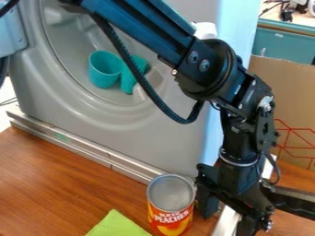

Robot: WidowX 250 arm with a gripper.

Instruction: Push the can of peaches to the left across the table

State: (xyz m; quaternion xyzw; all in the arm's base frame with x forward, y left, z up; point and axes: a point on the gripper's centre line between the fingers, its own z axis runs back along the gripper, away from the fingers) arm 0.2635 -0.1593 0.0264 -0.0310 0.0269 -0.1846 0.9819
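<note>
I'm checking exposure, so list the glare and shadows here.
Camera view: soft pale highlights along the gray basin's curved surface, a sheen on the upper arm, light catching the top of the can; also in the camera view, no hard-edged shadow I can make out on the wooden tabletop.

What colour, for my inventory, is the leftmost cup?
Teal; the cup shows best in the camera view.

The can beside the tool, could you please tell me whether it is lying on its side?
No, the can stands upright, with its round silver top facing up and its printed label running around the side below.
</note>
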